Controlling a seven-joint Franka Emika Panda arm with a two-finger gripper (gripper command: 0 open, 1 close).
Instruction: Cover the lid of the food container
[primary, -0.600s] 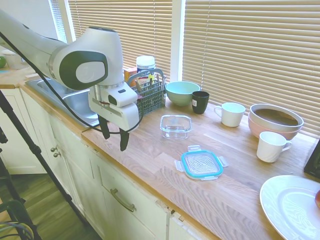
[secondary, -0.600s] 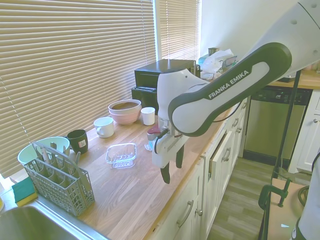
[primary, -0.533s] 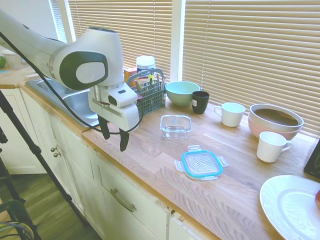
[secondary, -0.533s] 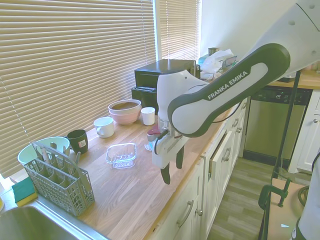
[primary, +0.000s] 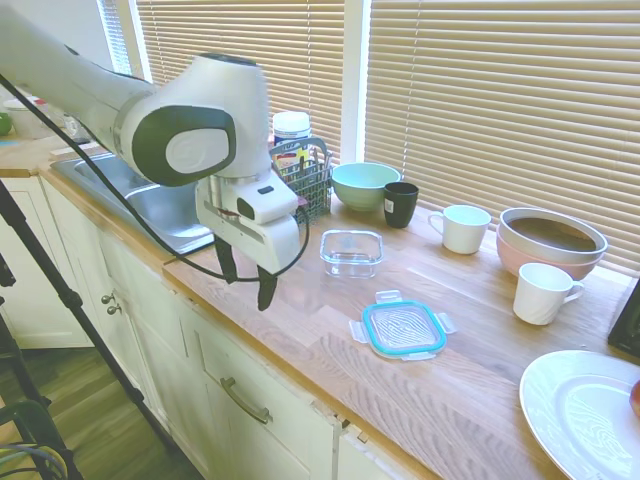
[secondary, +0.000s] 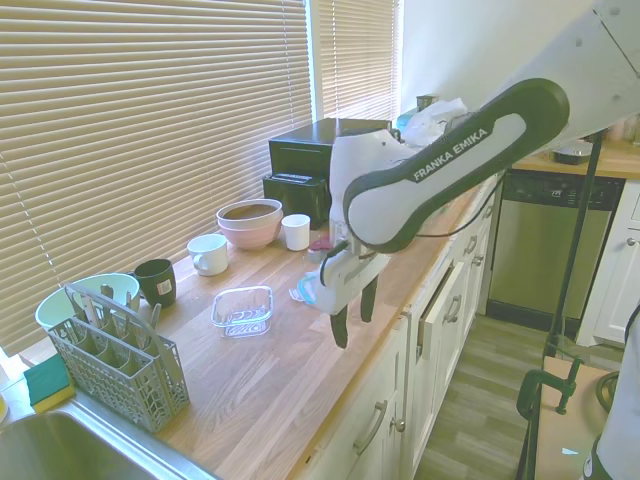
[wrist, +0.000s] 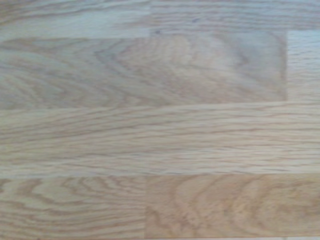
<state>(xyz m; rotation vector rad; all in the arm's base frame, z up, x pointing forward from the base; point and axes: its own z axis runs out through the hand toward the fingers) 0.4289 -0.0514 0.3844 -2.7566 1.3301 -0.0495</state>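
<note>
First exterior view shows your gripper (primary: 245, 283) has shifted along the counter edge toward the lid (primary: 403, 329), fingers spread and empty. The lid lies flat well beyond it; the food container (primary: 351, 252) sits nearer. You're closing in, nothing grasped yet.

"franka emika" on the arm (secondary: 455, 150)

wood counter (primary: 330, 330) | lid (primary: 403, 328) | food container (primary: 351, 251) | mugs (primary: 462, 228) | bowls (primary: 551, 240)
</note>
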